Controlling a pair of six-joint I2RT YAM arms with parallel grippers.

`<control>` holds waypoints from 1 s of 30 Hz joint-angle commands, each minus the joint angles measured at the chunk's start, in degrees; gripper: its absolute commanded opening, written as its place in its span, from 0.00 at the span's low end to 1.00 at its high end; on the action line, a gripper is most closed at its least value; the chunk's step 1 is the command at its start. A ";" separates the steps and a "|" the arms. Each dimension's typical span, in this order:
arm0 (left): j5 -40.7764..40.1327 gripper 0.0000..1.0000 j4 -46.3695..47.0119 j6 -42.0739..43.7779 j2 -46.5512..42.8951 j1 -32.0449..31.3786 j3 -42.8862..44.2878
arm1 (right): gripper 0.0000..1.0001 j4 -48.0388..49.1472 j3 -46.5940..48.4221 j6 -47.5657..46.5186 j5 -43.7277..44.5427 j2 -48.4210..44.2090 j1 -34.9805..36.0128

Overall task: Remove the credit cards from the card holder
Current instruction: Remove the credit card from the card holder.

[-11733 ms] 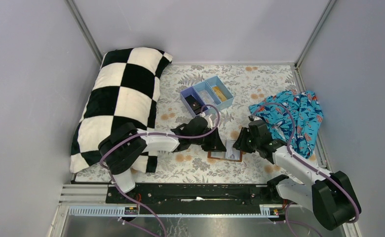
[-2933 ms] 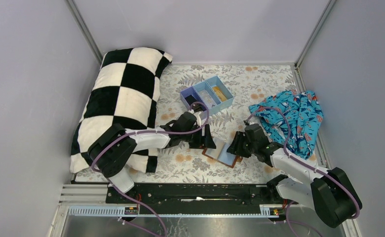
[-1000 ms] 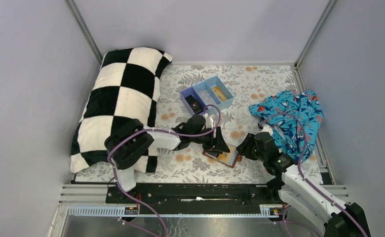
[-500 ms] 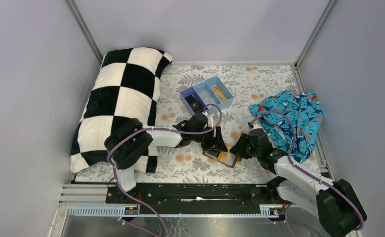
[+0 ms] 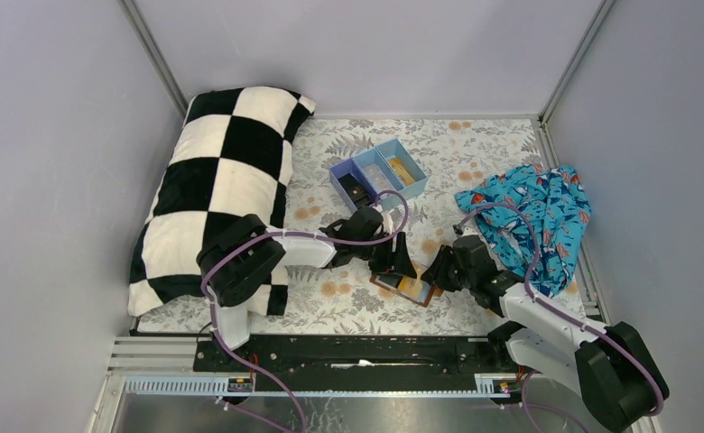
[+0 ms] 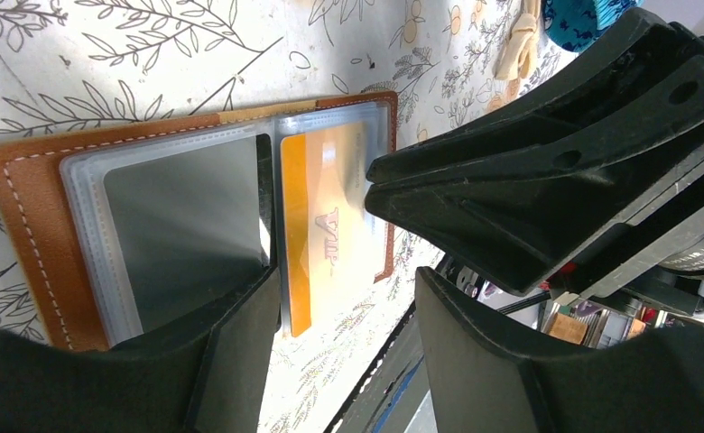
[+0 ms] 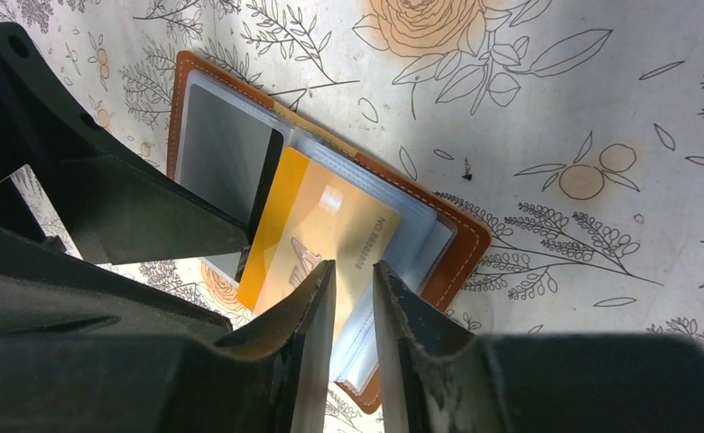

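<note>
Card holder [image 5: 405,289] lies open on desk [image 5: 475,144], mid near edge. Yellow card [image 7: 317,234] sits skewed, partly out of clear sleeve.

We judge extraction under way. Right jaws nearly closed at card's edge; whether pinching, we cannot tell. Left jaws spread low over holder.

Next: firm pinch, straight pull.

Wrist views show card and sleeves; top view mostly arms.

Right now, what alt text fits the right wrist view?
An open tan leather card holder lies on floral cloth, a yellow-gold card in its clear sleeves. The right gripper, fingers nearly closed, is at the card's lower edge.
</note>
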 commanded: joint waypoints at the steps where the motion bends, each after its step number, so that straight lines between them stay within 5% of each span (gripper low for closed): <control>1: -0.32 0.61 0.86 1.15 0.55 0.21 1.20 | 0.28 1.39 -0.59 -0.41 0.61 1.88 0.09; 10: 0.85 0.51 3.08 0.03 0.84 0.28 0.48 | 0.27 3.40 -1.35 0.44 -0.33 3.15 0.12; 20: 1.44 0.01 4.84 -0.69 -0.23 1.44 -1.20 | 0.27 3.50 -1.41 0.60 0.15 3.16 0.09; 30: 0.46 0.00 2.73 1.58 -6.42 5.54 -6.31 | 0.27 3.35 -1.27 0.71 0.38 3.43 0.13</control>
